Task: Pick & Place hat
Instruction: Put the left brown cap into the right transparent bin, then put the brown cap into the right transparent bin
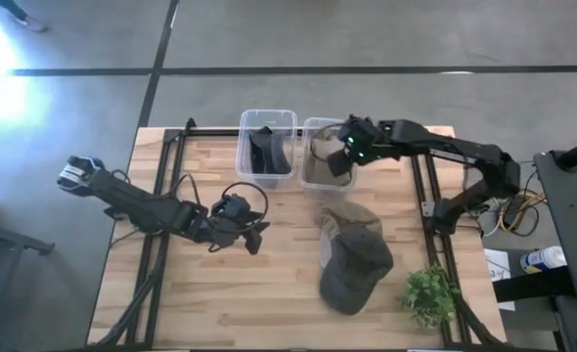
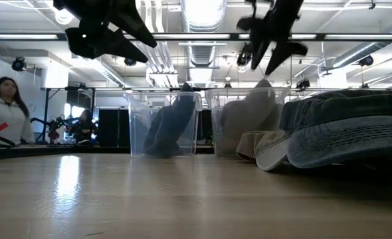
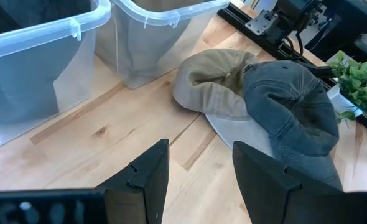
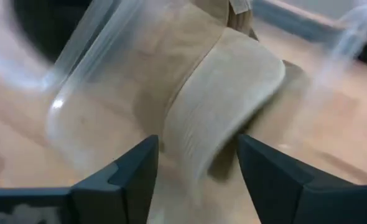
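Note:
A grey-blue hat (image 1: 355,272) lies on the table, overlapping a tan hat (image 1: 352,220) on its far side; both also show in the left wrist view, grey hat (image 3: 295,112) and tan hat (image 3: 211,87). Two clear bins stand at the far middle: the left bin (image 1: 267,147) holds a dark hat (image 1: 266,149), the right bin (image 1: 320,156) another tan hat (image 4: 221,99). My right gripper (image 1: 352,147) hovers open above the right bin, the tan hat below its fingers (image 4: 196,149). My left gripper (image 1: 257,238) is open above bare wood, left of the hats (image 3: 199,155).
A small green plant (image 1: 428,293) stands near the table's right near corner. Black frame rails (image 1: 430,186) run along both sides of the table. Bare wood (image 1: 269,293) lies near the front. A person (image 2: 3,106) shows in the room behind.

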